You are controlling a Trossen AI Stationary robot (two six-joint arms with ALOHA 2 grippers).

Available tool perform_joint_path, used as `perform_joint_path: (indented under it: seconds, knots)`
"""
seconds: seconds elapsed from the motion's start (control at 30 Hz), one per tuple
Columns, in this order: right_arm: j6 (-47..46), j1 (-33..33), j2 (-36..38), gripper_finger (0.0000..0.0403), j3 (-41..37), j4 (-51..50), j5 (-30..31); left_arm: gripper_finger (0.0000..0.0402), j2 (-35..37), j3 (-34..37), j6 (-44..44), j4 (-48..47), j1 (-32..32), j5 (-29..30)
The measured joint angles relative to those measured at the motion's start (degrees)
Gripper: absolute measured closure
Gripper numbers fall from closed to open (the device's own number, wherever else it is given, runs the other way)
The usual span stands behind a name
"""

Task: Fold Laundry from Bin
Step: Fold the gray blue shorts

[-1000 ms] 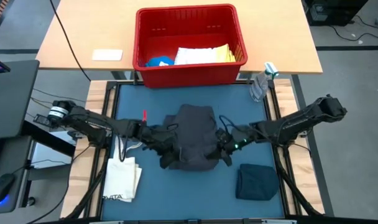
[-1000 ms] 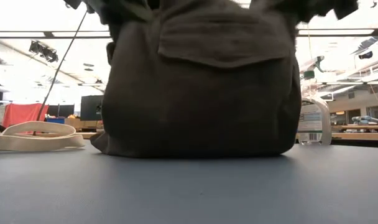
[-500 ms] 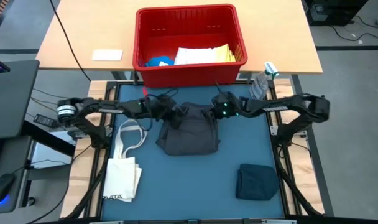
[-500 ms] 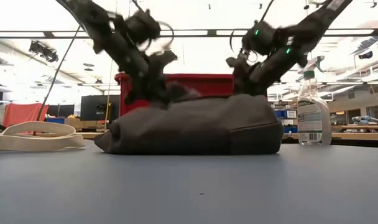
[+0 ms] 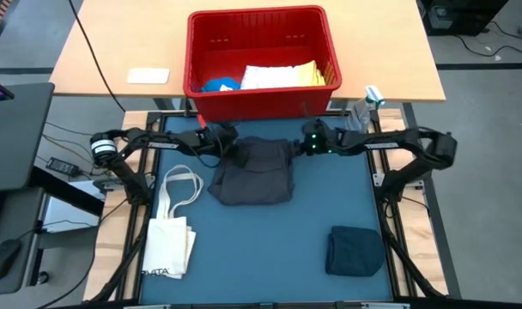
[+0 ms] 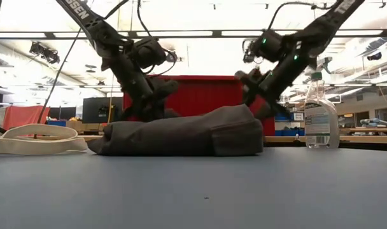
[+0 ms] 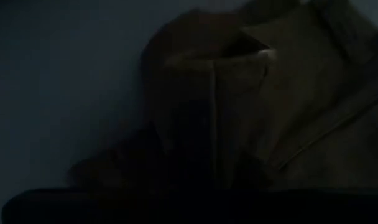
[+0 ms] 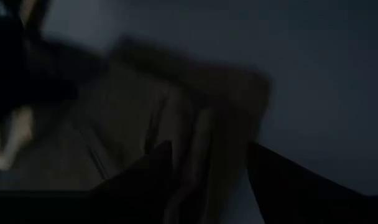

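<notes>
The dark grey garment (image 5: 252, 170) lay folded on the blue counter (image 5: 330, 197), just before the red bin (image 5: 263, 62). The left gripper (image 5: 226, 146) and right gripper (image 5: 300, 142) met its far corners; neither was clenched. Advice: release evenly, then flatten the fold. The tote bag (image 5: 168, 240) bore unreadable print.

cream tote bag (image 5: 171, 232) left, clear bottle (image 6: 319, 114) right, white card (image 5: 148, 75) behind

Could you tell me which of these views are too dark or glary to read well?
Both wrist views are very dim, the dark grey cloth barely readable; the low view has bright ceiling glare behind the arms; the high view is evenly lit, showing the red bin clearly.
</notes>
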State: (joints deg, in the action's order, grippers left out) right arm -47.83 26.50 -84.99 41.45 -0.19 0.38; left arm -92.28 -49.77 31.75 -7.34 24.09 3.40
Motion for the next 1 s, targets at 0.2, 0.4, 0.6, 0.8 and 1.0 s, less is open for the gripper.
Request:
perform_joint_path:
  seconds: [0.2, 0.4, 0.6, 0.8, 1.0]
  knots:
    - [0.39, -2.48, 7.02, 0.0201, 0.02, 6.49, -3.5, 0.0264, 4.65, -2.05, -0.01, -0.26, 0.29, -0.13]
    - [-0.44, -8.14, 1.64, 0.022, 0.2, 10.64, -8.58, 0.0207, 11.28, -2.64, -2.29, -1.75, -0.12, -0.64]
    - [-1.8, -11.96, -9.37, 0.0247, 0.13, 10.98, -7.8, 0.0201, 12.93, -2.64, -2.5, -2.3, -4.79, -1.16]
    - [-2.3, -15.01, -9.06, 0.0262, 0.49, 0.42, -7.79, 0.0209, 9.58, -2.61, -0.53, -3.75, -11.71, -1.14]
    - [-3.38, -19.81, 2.95, 0.0263, 0.06, -14.92, -8.82, 0.0209, 5.04, -2.61, 3.61, -2.67, -18.42, 2.93]
